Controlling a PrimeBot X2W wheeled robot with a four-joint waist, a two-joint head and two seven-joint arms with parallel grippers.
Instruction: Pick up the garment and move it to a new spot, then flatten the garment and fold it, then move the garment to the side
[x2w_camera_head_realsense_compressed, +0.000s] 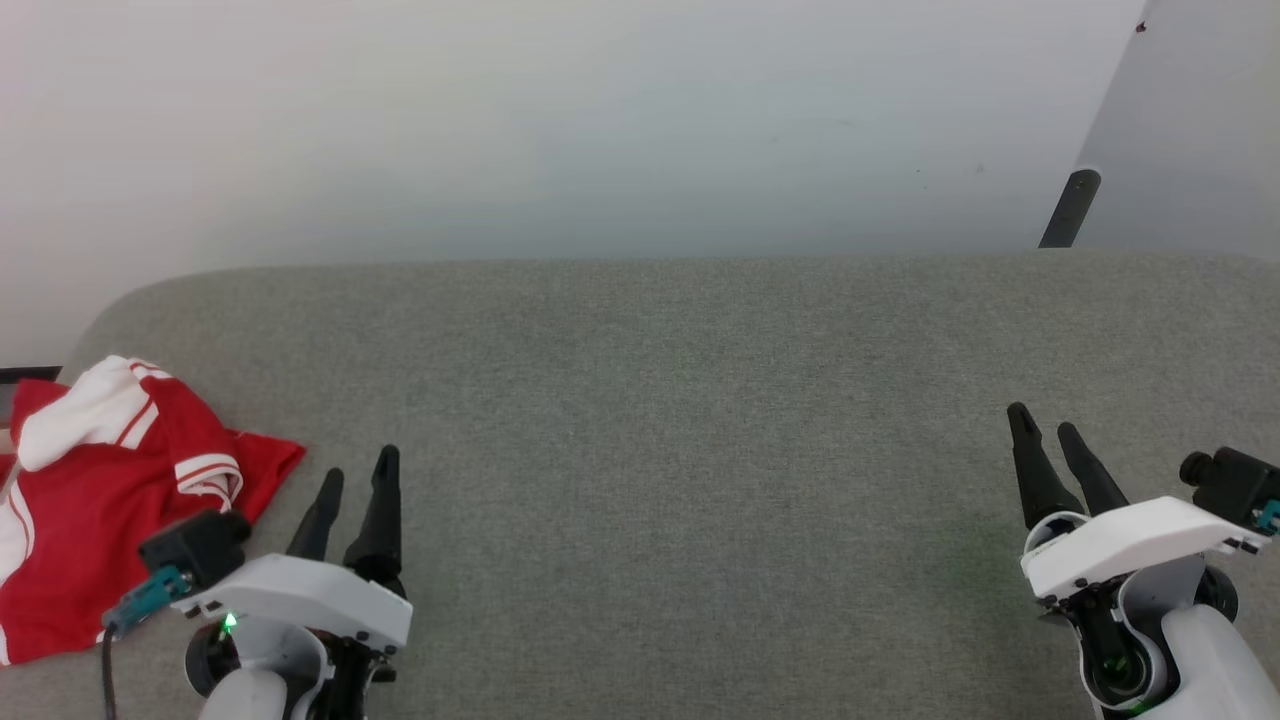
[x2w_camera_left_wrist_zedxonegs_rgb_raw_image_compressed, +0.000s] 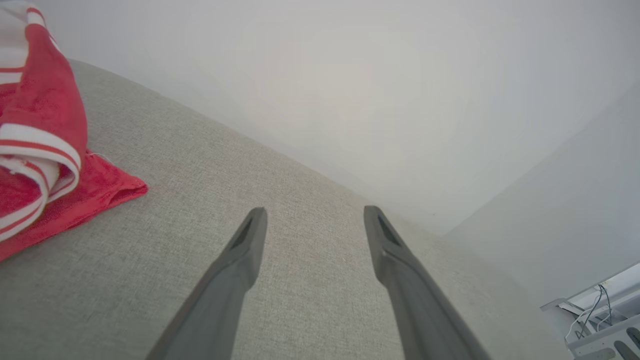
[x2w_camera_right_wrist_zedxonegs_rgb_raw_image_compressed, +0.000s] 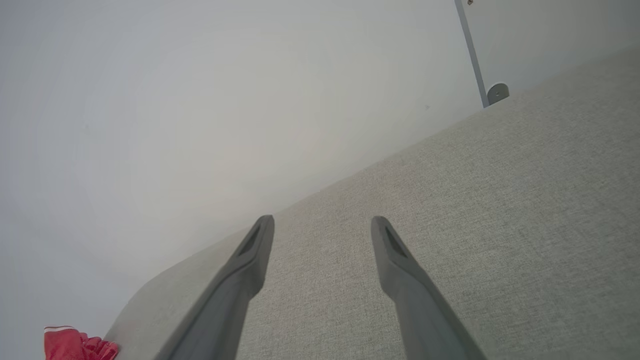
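1. Nearest on the left, the left pincer (x2w_camera_head_realsense_compressed: 360, 462) has its two dark fingers spread wide with nothing between them. They point away over bare grey fabric.
2. Nearest on the right, the right pincer (x2w_camera_head_realsense_compressed: 1042, 418) is also wide and empty, its fingers leaning slightly left. It is well apart from the left one.
3. The garment (x2w_camera_head_realsense_compressed: 90, 500) lies on the near left corner of the surface (x2w_camera_head_realsense_compressed: 650, 450), just left of the left pincer and apart from its fingers. Its left side runs out of the head view.
4. The garment is a crumpled heap, so I cannot tell which way the collar or hem faces.
   - The heap is longest from the near left edge towards the far side.
   - A flat red corner (x2w_camera_head_realsense_compressed: 285, 452) sticks out to the right, towards the left pincer.
   - A white sleeve (x2w_camera_head_realsense_compressed: 85, 410) is bunched at the far end.
   - A red-and-white striped cuff (x2w_camera_head_realsense_compressed: 205, 472) is folded over on the right side.
5. Farther off, the rest of the grey surface stretches to its far edge, which is rounded at the left corner.
6. Farthest is a pale wall (x2w_camera_head_realsense_compressed: 600, 130), with a dark post (x2w_camera_head_realsense_compressed: 1070, 208) at the far right.
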